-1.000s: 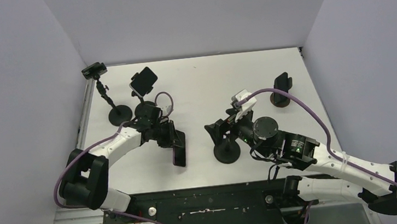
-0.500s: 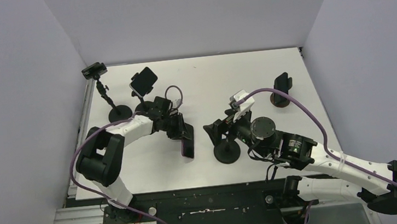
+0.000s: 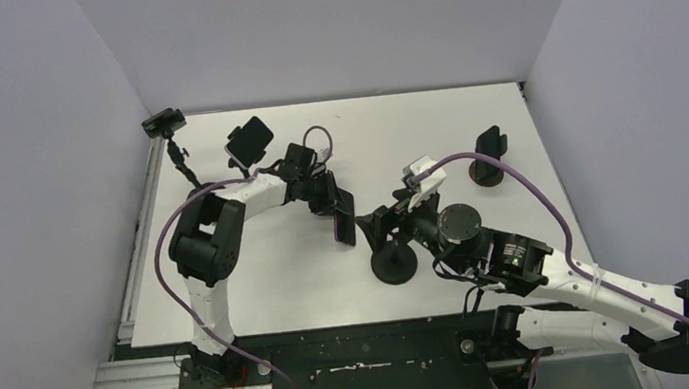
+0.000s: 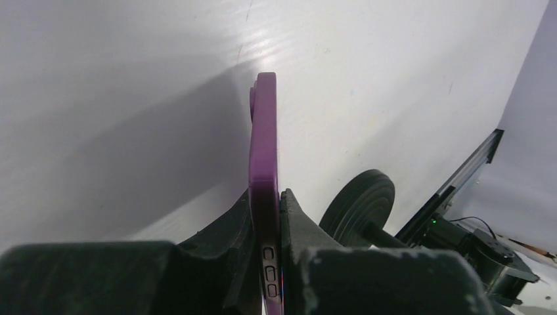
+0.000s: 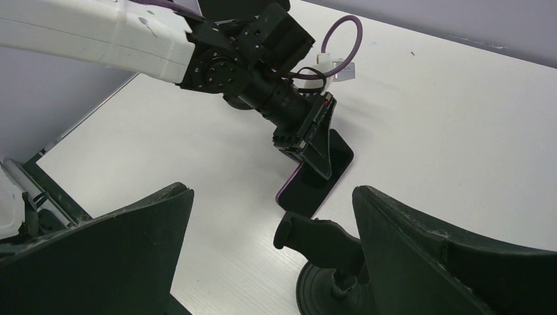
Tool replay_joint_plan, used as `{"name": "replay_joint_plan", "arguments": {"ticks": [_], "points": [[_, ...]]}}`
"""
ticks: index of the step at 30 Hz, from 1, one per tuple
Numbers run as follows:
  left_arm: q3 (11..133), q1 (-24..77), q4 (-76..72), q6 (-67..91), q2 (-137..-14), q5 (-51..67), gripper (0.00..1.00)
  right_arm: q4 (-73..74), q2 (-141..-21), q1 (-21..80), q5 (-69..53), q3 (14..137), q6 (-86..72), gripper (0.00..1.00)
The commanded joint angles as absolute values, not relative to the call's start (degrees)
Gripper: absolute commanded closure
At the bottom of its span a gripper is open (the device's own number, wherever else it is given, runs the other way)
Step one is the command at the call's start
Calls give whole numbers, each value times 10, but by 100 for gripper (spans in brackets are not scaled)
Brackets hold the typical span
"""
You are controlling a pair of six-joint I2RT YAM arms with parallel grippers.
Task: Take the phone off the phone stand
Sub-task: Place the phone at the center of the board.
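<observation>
Now | left gripper (image 3: pixel 330 202) clamped shut on purple-cased dark-screen phone (image 4: pixel 264 164), gripped across its faces | phone out of cradle, just left of black round-based phone stand (image 3: pixel 392 259), over white table (image 3: pixel 391 123) | right gripper (image 5: pixel 269 197) fingers spread wide, empty, flanking stand cradle

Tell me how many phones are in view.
3: the purple phone in the left tool, the back-left phone and the back-right phone, both mounted. More could be hidden.
</observation>
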State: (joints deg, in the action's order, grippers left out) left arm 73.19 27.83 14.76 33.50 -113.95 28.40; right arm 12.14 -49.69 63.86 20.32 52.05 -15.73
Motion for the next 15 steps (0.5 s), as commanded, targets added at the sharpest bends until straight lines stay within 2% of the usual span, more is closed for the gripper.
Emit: {"name": "replay_joint_plan", "arguments": {"ticks": [1,10,15], "points": [[809,280,109,356,-1181,327,100,107,-488,643,219,522,-167,3],[907,296,131,375,-1270,342,100,113,-476,643,226,511,-184,3],[901,297,138,374,-1285,326,83,123,-473,642,229,514,-187,3]]}}
